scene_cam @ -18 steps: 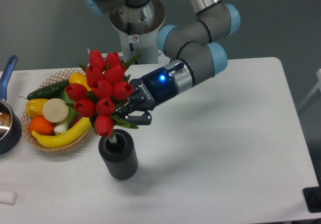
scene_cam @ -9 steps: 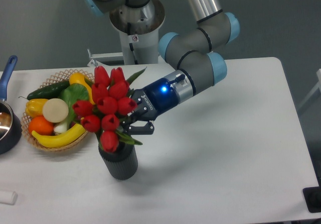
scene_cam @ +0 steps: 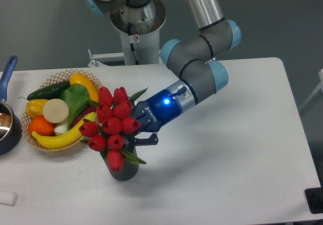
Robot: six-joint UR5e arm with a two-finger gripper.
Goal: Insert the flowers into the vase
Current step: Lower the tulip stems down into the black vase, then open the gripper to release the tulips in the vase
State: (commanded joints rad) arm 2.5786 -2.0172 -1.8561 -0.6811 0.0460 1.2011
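Observation:
The flowers [scene_cam: 112, 124], a bunch of red tulip buds with green leaves, stand tilted left with their stems down inside the vase [scene_cam: 124, 171]. The vase is a dark grey ribbed cylinder on the white table, and the blooms cover most of its top. My gripper [scene_cam: 135, 138] reaches in from the right, just above the vase's rim, and is shut on the flowers' stems. Its fingers are partly hidden behind the blooms and leaves.
A wicker basket [scene_cam: 56, 78] of fruit and vegetables sits directly left of the vase, with a banana [scene_cam: 60, 138] close to the blooms. A blue-handled pot [scene_cam: 7, 119] is at the left edge. A small white object [scene_cam: 7, 198] lies at the front left.
The gripper has lowered and shifted slightly right with the flowers, sinking the stems deeper into the vase until the lowest blooms sit at its rim.

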